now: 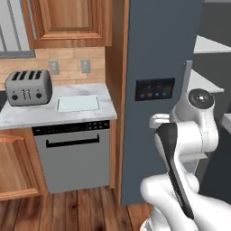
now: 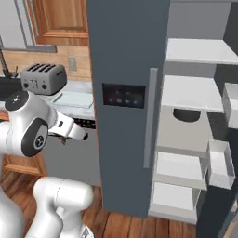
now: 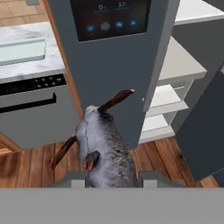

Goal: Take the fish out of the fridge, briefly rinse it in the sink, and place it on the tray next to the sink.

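Note:
The fish [image 3: 103,144], grey with reddish-brown fins and tail, fills the lower middle of the hand view, and my gripper [image 3: 114,178] is shut on its body. From the right base view the gripper [image 2: 82,134] hangs in front of the dishwasher, left of the fridge, above the floor. The fridge [image 2: 125,51] stands open, its slate door with the blue-lit panel [image 3: 109,19] close ahead and pale shelves [image 2: 188,90] to the right. On the marble counter lies the mint-white tray [image 1: 77,103], also seen as the tray [image 3: 22,50] at upper left. The black sink [image 2: 9,84] shows at the far left edge.
A silver four-slot toaster [image 1: 28,87] stands left of the tray. A grey dishwasher [image 1: 72,153] with a black handle sits under the counter. Wooden cabinets [image 1: 72,22] hang above. Door bins [image 2: 219,162] jut out at the right. Wood floor [image 1: 76,210] lies between me and the counter.

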Robot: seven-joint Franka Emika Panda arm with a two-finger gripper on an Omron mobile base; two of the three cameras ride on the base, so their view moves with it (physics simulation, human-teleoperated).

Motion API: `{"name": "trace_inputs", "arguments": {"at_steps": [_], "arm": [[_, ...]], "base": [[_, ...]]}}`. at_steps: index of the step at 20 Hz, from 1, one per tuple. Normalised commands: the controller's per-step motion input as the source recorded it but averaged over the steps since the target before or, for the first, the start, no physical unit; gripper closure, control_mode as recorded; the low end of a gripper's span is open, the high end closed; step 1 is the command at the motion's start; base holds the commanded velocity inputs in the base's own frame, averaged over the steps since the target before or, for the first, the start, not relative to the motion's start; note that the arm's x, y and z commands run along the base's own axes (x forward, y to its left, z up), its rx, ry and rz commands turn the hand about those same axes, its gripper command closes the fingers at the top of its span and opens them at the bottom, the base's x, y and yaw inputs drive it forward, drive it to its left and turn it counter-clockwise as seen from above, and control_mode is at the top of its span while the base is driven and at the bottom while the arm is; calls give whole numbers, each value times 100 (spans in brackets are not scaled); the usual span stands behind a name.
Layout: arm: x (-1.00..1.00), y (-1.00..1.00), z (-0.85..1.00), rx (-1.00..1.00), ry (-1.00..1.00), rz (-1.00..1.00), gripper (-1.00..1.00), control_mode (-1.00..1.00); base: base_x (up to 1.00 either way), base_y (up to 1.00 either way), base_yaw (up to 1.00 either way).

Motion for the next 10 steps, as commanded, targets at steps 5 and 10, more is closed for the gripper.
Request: {"name": "trace_inputs", "arguments": {"at_steps": [5, 10], "arm": [[0, 0, 0, 0, 0, 0, 100, 100], [0, 0, 0, 0, 0, 0, 100, 100]], "base": [[61, 100, 0], [80, 100, 0]]}}
